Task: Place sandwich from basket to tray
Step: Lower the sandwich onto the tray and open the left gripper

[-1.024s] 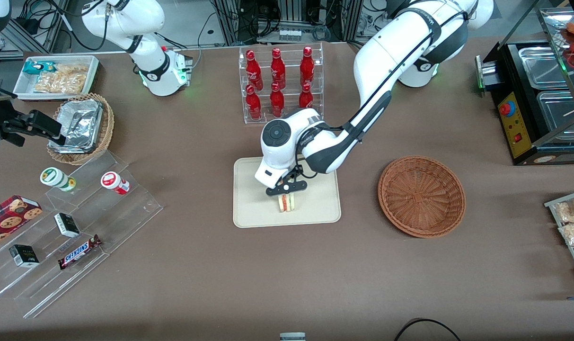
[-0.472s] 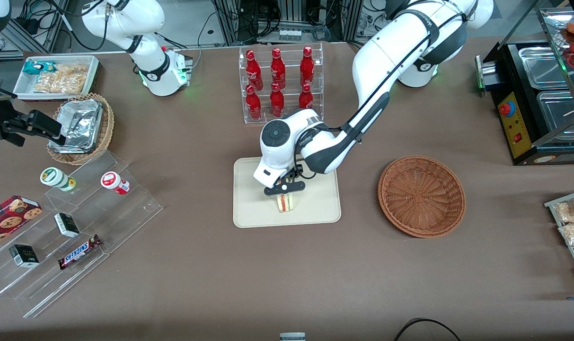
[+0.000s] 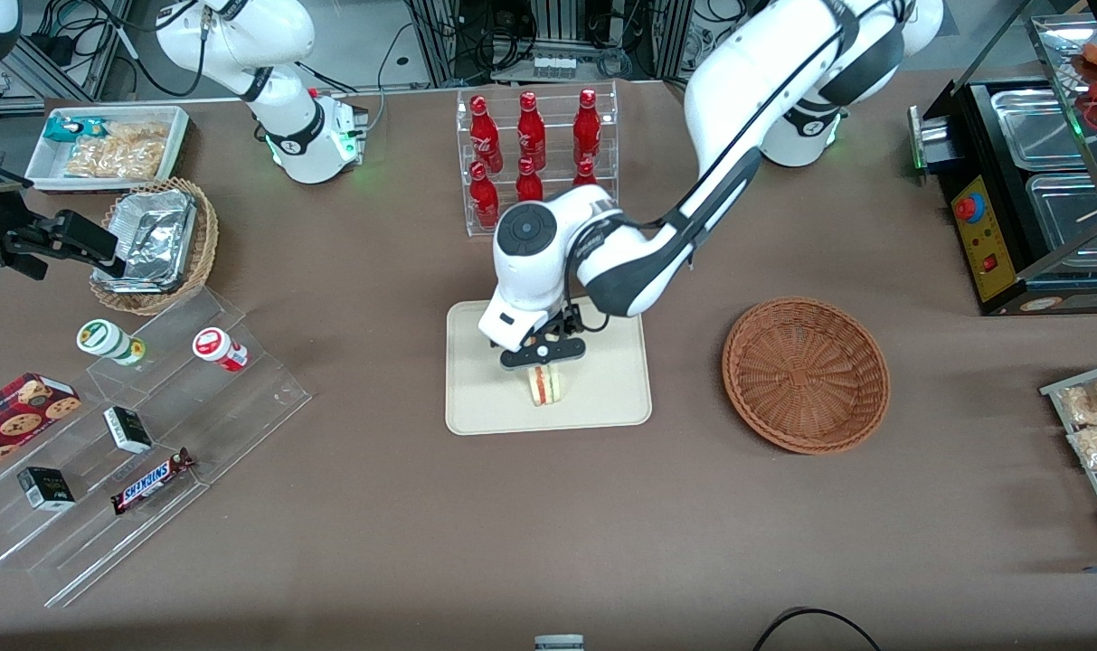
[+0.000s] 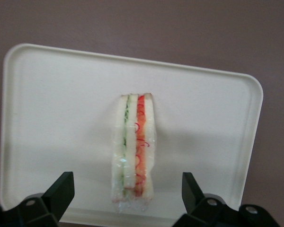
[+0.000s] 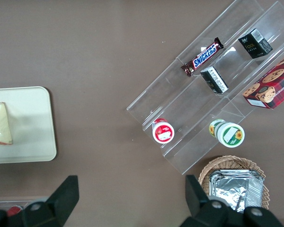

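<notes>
The gripper point(image 3: 543, 355) hangs just above the sandwich point(image 3: 545, 385) with its fingers spread wide and touching nothing. The sandwich stands on edge near the middle of the tray point(image 3: 476, 411), probably resting free. The basket point(image 3: 806, 373) sits empty, well apart. Placement looks done; the next move calls for a straight lift clear.

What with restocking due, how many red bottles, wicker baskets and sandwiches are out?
Red glossy bottles: 6
Woven wicker baskets: 2, one reddish-brown round basket, one lighter basket holding foil
Triangular white-bread sandwich, on the cream rectangular tray: 1
Total: 9
The left gripper hovers open above the sandwich.
</notes>
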Motion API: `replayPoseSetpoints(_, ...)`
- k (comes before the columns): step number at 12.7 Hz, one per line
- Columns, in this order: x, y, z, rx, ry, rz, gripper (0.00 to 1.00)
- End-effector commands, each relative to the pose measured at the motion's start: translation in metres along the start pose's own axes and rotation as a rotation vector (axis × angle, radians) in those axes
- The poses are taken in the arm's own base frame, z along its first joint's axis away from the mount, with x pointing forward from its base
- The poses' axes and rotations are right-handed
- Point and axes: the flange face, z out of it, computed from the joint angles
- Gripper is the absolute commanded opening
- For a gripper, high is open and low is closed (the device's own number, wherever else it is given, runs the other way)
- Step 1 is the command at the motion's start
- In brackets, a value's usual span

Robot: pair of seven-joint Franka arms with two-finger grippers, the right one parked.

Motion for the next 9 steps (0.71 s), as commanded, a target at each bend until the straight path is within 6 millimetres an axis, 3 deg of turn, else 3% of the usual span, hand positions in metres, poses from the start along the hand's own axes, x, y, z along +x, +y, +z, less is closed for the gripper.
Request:
replayPoseSetpoints(1, 0.027, -0.034, -0.041, 0.036, 0.033, -0.04, 1.0)
replayPoseSetpoints(3, 0.037, -0.053, -0.06, 0.051, 0.015, -0.095, 1.0)
replayPoseSetpoints(4, 0.048, -0.073, -0.065, 0.089, -0.02, -0.12, 1.0)
replayPoseSetpoints(9, 0.078, -0.142, -0.064, 0.167, -0.037, -0.133, 1.0)
